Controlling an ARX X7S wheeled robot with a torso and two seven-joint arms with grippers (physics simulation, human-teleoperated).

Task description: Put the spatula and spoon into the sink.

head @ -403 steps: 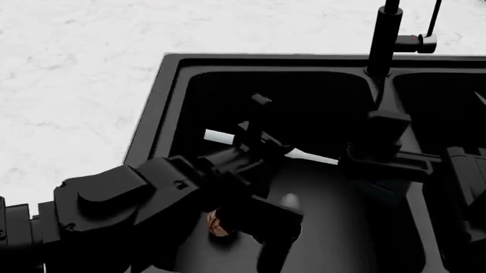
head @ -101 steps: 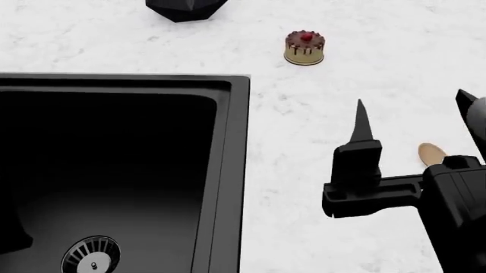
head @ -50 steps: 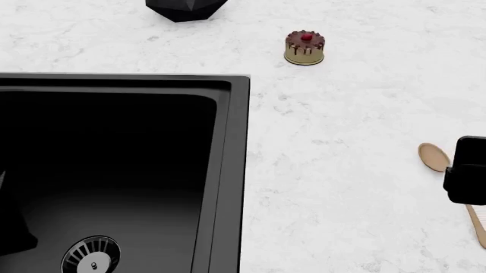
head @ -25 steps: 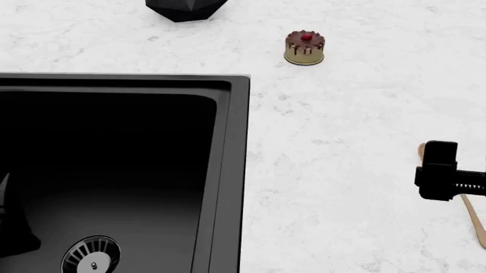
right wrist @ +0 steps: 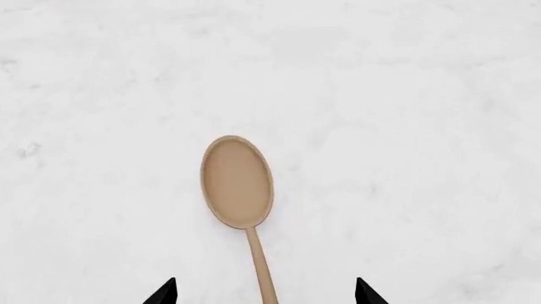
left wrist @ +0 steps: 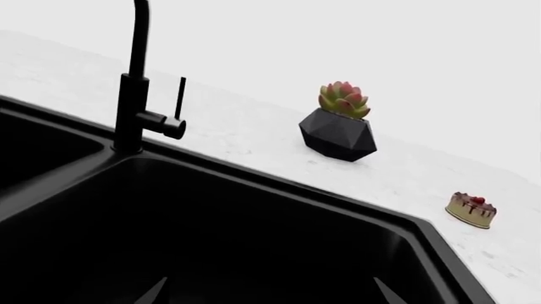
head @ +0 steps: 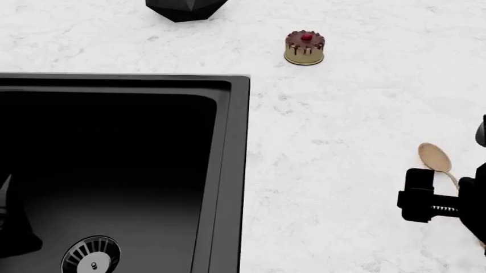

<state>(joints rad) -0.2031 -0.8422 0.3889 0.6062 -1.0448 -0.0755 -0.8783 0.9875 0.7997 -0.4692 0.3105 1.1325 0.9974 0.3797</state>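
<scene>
The step in hand looks like the pickup of the spoon (right wrist: pixel 239 190), which lies flat on the white marble table (head: pixel 342 102) well to the right of the sink (head: pixel 227 170), its oval bowl toward the far side and its thin handle running back toward the robot. The right gripper (right wrist: pixel 263 292) hangs over that handle with its fingers spread: in the right wrist view the two dark fingertips (right wrist: pixel 162 292) stand one on each side of the handle and touch nothing. In the head view the gripper body sits at the near right, just beside the spoon's bowl and covering part of the handle. The left gripper (left wrist: pixel 266 292) is over the sink basin, also spread and holding nothing, with only its tips showing. The spatula is not visible in any view, so its place cannot be told. The next move calls for lowering the right gripper straight down until the fingertips bracket the handle close to the table, then closing; the handle is thin and lies flat, so a shallow descent would likely miss it.
</scene>
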